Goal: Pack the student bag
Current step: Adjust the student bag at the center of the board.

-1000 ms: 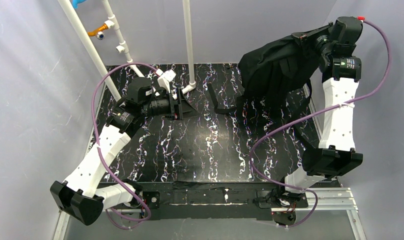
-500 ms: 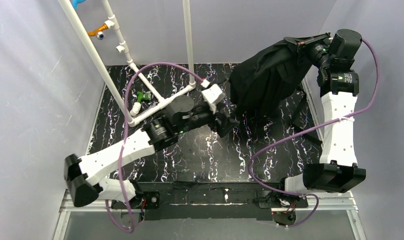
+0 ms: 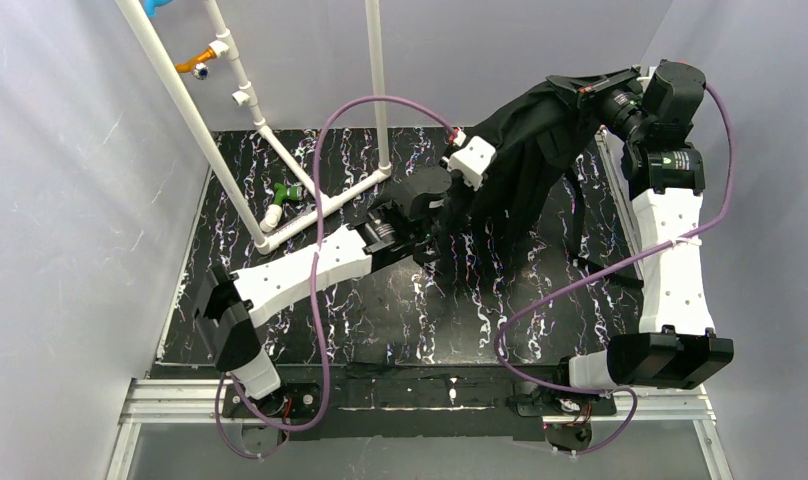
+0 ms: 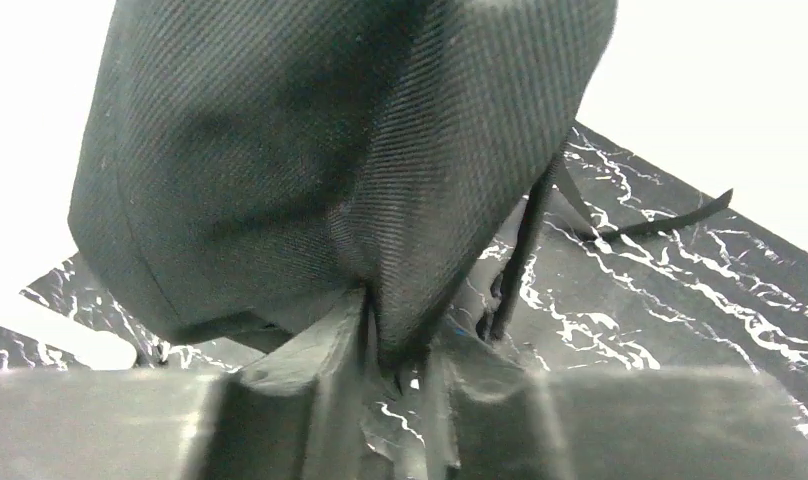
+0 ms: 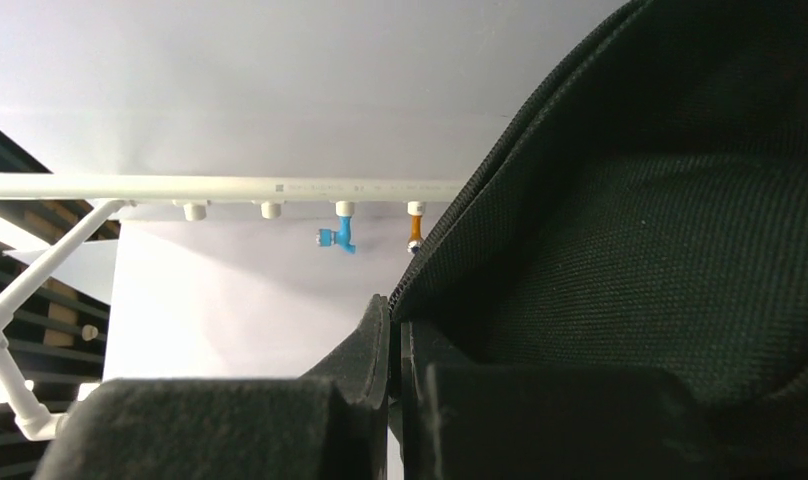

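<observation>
Pipework [image 3: 195, 120] of white plastic stands at your worktop's [image 3: 400, 310] far left corner. Your left gripper [image 4: 395, 355] is clamped on a low fold of the student bag [image 3: 525, 150], which hangs lifted over the far right corner. Your right gripper [image 5: 392, 325] is closed tight on its top edge.

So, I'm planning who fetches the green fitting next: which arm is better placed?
Left, probably: the green fitting lies on the left, and the right hand holds the backpack up by its top edge.
</observation>
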